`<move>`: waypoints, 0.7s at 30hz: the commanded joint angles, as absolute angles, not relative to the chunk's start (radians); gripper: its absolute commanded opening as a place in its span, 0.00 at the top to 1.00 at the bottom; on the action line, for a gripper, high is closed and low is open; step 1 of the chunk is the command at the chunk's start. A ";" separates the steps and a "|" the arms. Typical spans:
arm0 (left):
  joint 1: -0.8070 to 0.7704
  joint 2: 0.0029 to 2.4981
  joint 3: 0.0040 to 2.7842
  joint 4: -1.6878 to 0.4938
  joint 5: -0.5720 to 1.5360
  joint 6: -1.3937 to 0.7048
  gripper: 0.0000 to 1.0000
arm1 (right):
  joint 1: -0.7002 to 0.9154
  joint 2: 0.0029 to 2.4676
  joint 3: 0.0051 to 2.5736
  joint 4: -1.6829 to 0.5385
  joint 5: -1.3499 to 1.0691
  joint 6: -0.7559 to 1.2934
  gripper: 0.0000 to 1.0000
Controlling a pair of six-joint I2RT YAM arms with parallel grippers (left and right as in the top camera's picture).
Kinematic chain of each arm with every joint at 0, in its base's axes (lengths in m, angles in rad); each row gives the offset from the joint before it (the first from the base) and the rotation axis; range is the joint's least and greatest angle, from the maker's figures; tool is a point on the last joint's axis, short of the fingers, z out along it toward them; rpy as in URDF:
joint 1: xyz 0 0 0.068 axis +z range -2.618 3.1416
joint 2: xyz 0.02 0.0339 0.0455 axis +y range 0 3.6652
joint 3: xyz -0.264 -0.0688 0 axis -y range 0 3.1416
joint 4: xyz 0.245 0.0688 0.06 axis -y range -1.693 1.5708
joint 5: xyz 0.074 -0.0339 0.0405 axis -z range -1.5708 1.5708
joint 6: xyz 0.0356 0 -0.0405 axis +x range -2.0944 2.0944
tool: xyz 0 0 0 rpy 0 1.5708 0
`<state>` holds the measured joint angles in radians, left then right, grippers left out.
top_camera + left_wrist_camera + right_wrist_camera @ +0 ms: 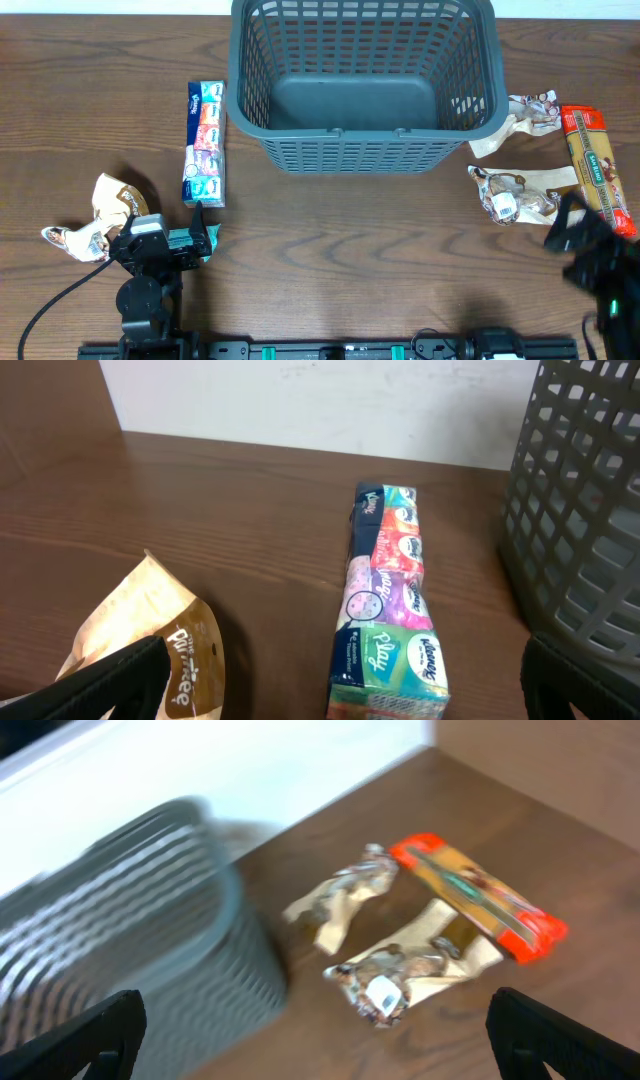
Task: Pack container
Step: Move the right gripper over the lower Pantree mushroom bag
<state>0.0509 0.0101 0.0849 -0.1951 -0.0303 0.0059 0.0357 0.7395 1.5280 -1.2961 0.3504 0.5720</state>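
Large dark grey lattice plastic basket (345, 150); left gripper (205, 228) front-left of it, right gripper (563, 225) front-right, both jaws spread wide.

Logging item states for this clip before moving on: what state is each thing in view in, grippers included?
container: upright, empty.
tissue pack: lying flat on the table, outside the container.
brown packet: crumpled, on the table.
far crumpled packet: on the table, outside the container.
near crumpled packet: on the table, outside the container.
orange-ended packet: lying flat on the table.
left gripper: open, empty.
right gripper: open, empty.
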 commanded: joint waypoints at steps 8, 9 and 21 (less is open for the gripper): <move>0.056 0.004 0.067 -0.221 -0.035 0.002 0.01 | -0.233 1.289 1.788 -1.460 0.327 0.802 0.01; 0.056 0.004 0.067 -0.221 -0.035 0.002 0.01 | -0.275 1.335 1.836 -1.480 0.281 0.782 0.01; 0.056 0.004 0.067 -0.221 -0.035 0.002 0.01 | -0.442 1.570 1.949 -1.467 0.070 0.730 0.01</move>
